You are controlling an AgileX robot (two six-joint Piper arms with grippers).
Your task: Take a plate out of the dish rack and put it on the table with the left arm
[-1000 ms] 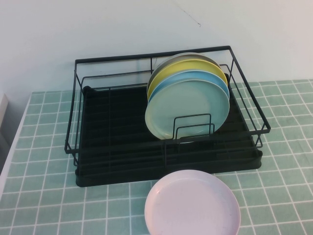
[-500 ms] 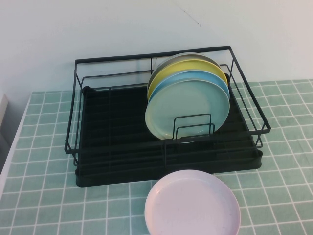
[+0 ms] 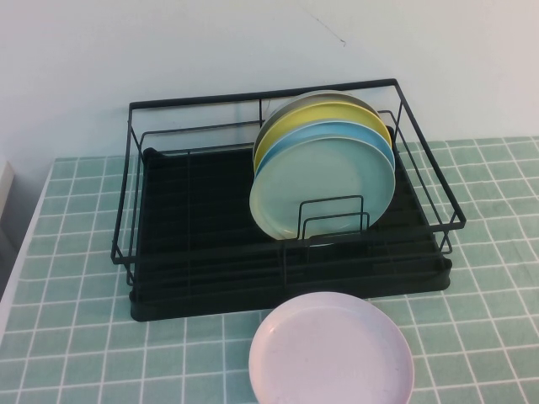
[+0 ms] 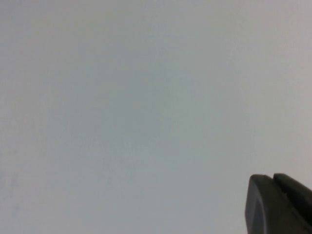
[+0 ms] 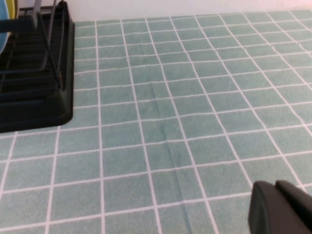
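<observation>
Standing in dish rack: plate; left pincer closed.

The dish rack sits on the table toward the rear, close to the wall behind it. Inside, in the rack's right half, several plates stand upright on edge one behind another betw. the wire dividers, w/ the plate frontmost and the others stacked close behind it toward the wall; the rack's left half holds none. Another plate lies flat on the table just in front of the rack, right of centre.
</observation>
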